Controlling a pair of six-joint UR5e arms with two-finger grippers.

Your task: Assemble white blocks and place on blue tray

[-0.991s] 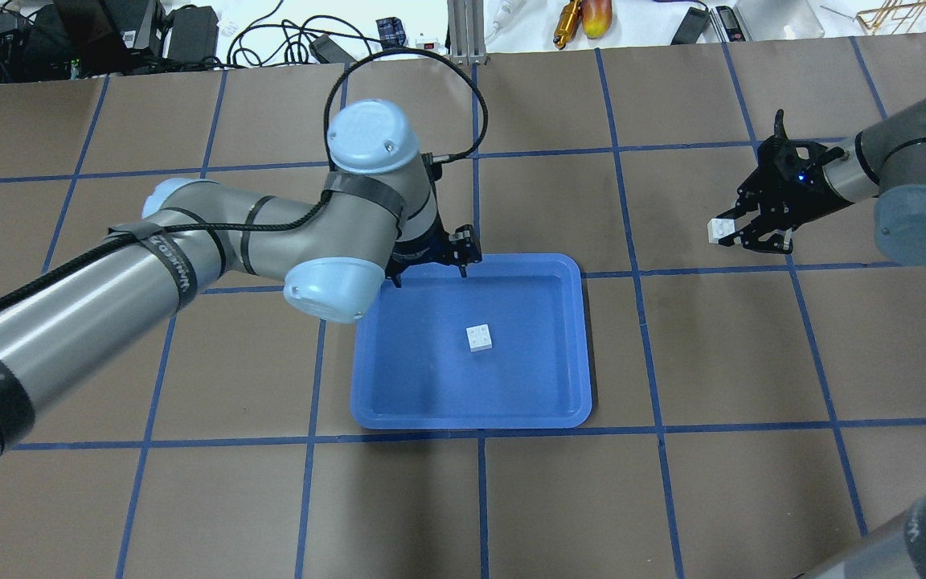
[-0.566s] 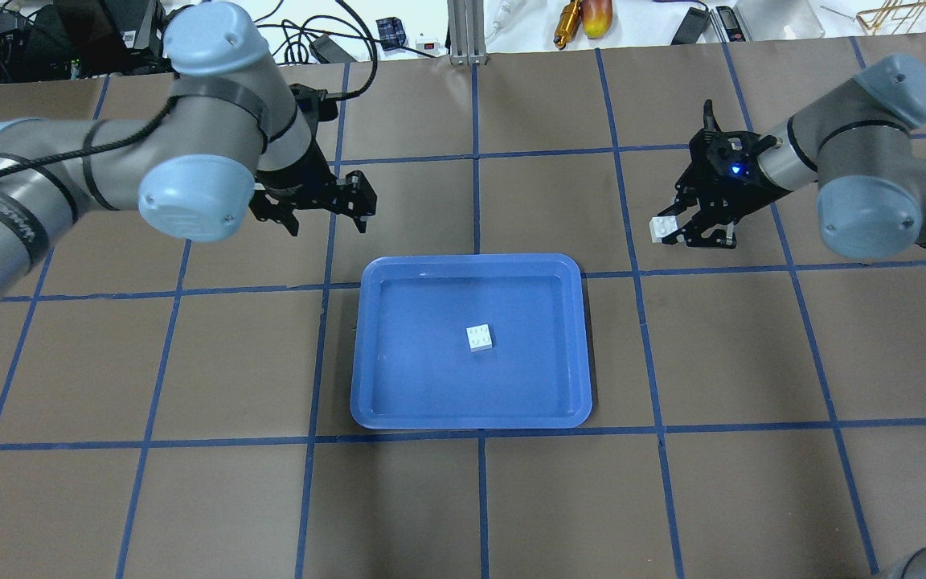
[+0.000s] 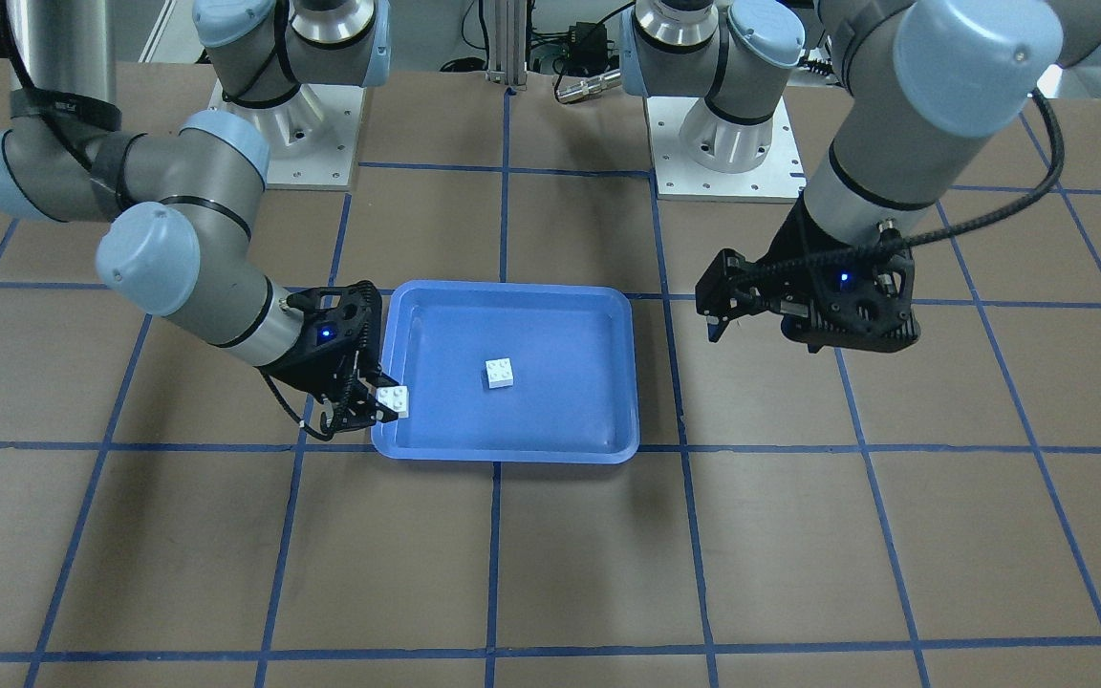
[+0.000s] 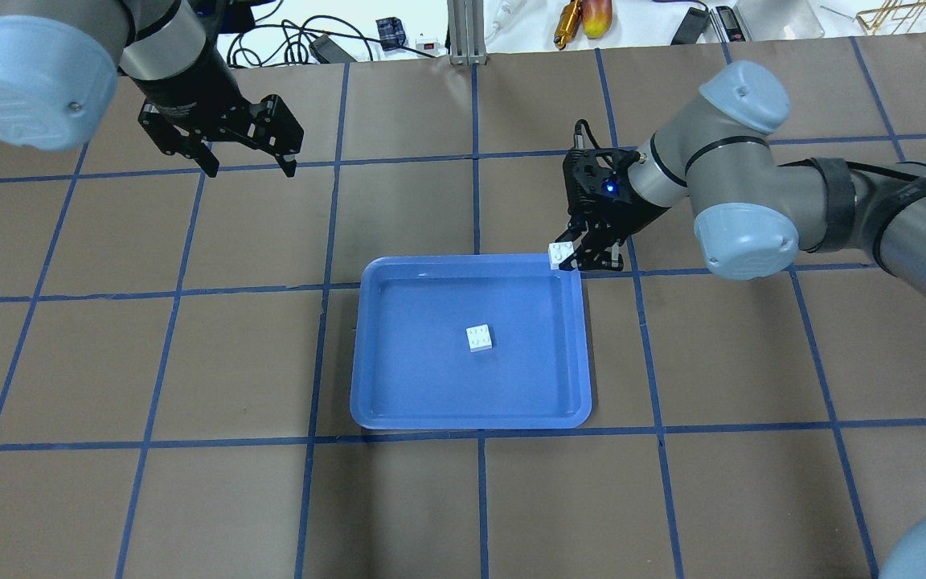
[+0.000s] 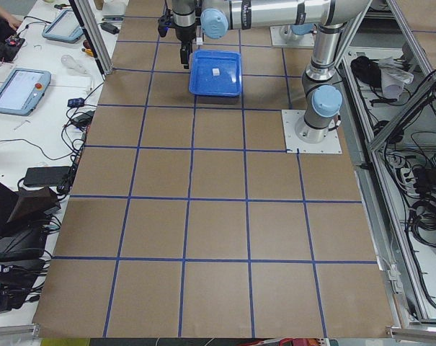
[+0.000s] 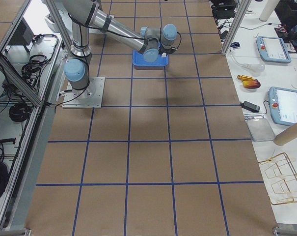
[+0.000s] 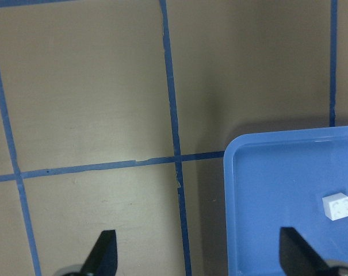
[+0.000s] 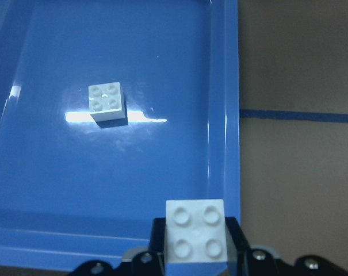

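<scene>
The blue tray (image 4: 399, 362) lies mid-table; it also shows in the front view (image 3: 560, 325). One white block (image 4: 479, 338) sits studs-up near its middle, also seen in the front view (image 3: 500, 373) and both wrist views (image 7: 336, 206) (image 8: 107, 102). My right gripper (image 4: 571, 259) is shut on the second white block (image 4: 561, 254), held studs-up above the tray's far right corner; the right wrist view shows this block (image 8: 195, 236) over the rim. My left gripper (image 4: 252, 165) is open and empty, high above the table, far left of the tray.
Brown table mat with blue tape grid. Cables, power bricks and hand tools (image 4: 583, 16) lie beyond the table's far edge. The two arm bases (image 3: 732, 143) stand at the robot's side of the table.
My left arm has pulled away from the tray's far left corner, up and to the far left. My right gripper has carried its white block leftward to the tray's far right corner.
</scene>
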